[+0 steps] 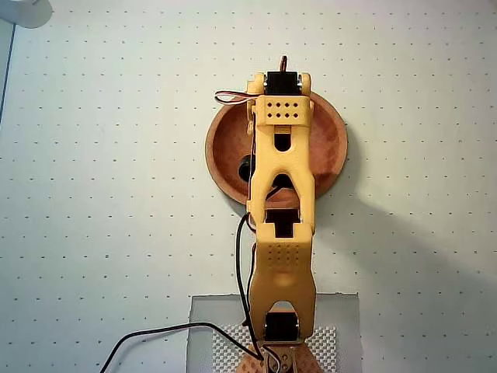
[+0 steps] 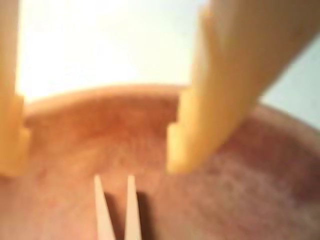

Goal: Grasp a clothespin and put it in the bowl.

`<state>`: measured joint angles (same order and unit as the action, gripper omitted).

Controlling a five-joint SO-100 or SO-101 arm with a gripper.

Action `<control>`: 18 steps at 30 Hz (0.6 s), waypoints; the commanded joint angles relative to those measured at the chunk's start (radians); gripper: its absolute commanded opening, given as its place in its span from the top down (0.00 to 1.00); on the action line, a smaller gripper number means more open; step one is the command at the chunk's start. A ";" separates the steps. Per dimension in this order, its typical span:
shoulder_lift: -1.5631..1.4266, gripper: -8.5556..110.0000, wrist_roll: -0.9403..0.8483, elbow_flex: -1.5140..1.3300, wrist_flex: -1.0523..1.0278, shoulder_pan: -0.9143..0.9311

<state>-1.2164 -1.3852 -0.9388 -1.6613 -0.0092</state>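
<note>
In the overhead view my yellow arm [image 1: 281,194] stretches from the bottom edge out over the reddish-brown bowl [image 1: 229,148] and covers the gripper below it. In the wrist view my gripper [image 2: 95,162] stands open low over the bowl's inside [image 2: 250,190]. One yellow finger is at the left edge and the other finger [image 2: 200,130] is right of centre. The clothespin [image 2: 131,212] shows as two slim pale prongs at the bottom edge, in the gap between the fingers and touching neither. It throws a shadow on the bowl's floor. Its rear end is out of frame.
The bowl rests on a white dotted table [image 1: 101,194]. A grey mat [image 1: 210,318] lies under the arm's base at the bottom, with a black cable [image 1: 155,338] running off to the left. A pale round object [image 1: 23,12] sits in the top left corner.
</note>
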 commanded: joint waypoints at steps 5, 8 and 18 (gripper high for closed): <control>-0.439 0.86 0.005 -0.149 -0.012 0.006; -0.557 0.94 0.061 -0.215 0.002 0.005; -0.983 0.95 0.574 -0.250 0.152 -0.017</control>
<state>-2.0356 -1.0155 -1.1950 -1.6030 -0.0230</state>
